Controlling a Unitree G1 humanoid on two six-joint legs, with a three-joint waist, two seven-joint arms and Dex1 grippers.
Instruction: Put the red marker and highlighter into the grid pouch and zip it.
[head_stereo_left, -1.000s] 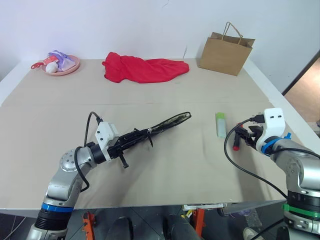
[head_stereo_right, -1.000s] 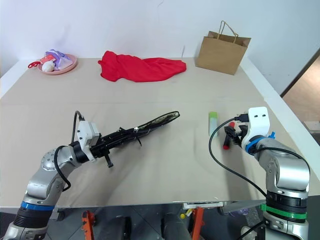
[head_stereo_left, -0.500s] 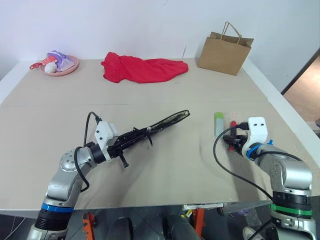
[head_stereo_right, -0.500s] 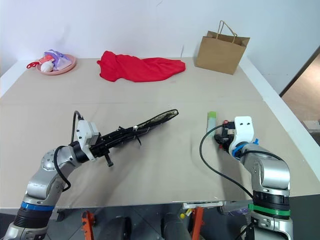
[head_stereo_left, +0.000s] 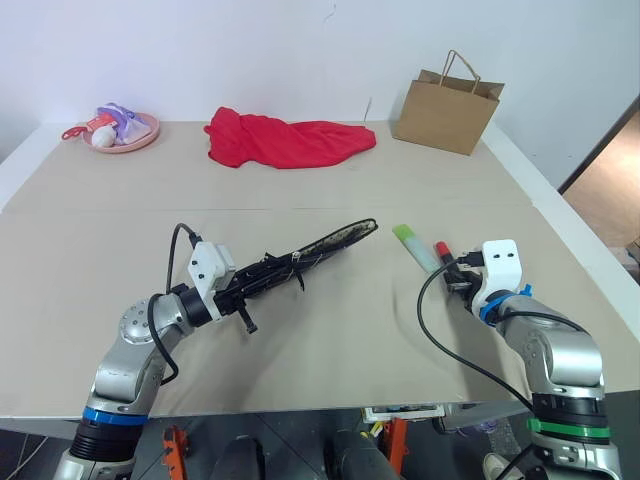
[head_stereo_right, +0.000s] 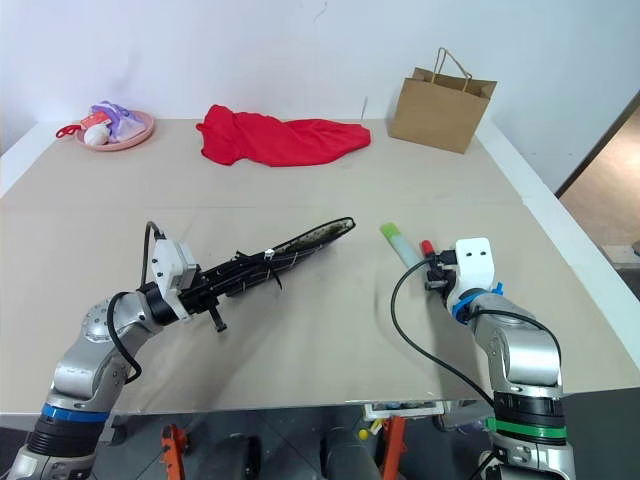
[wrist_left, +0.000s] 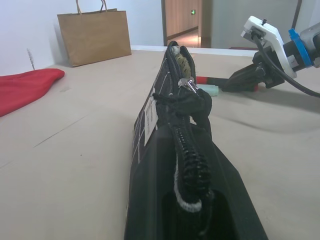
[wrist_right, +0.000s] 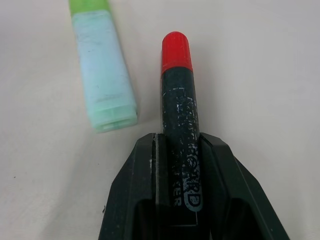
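Red marker (wrist_right: 179, 107), black-barrelled with worn white lettering, sits pinched in the right claw (wrist_right: 181, 150) at bench (head_stereo_left: 330, 180) level, seen close from the right wrist. Highlighter (wrist_right: 103, 80), flat and translucent pale green, lies just beside it. Grid pouch (head_stereo_left: 300, 262), black fabric edge-up, is clamped in the shut left claw (head_stereo_left: 240, 288) above the bench; the left wrist view shows its zipper teeth and white label.

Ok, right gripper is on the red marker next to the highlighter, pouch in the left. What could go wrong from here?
1. The right gripper pinches the red marker by its tail end, so it may pivot or slip when lifted.
2. The highlighter lies close beside it and could get knocked away.
3. The left gripper holds the grid pouch out by one end with a narrow mouth; the marker may miss.
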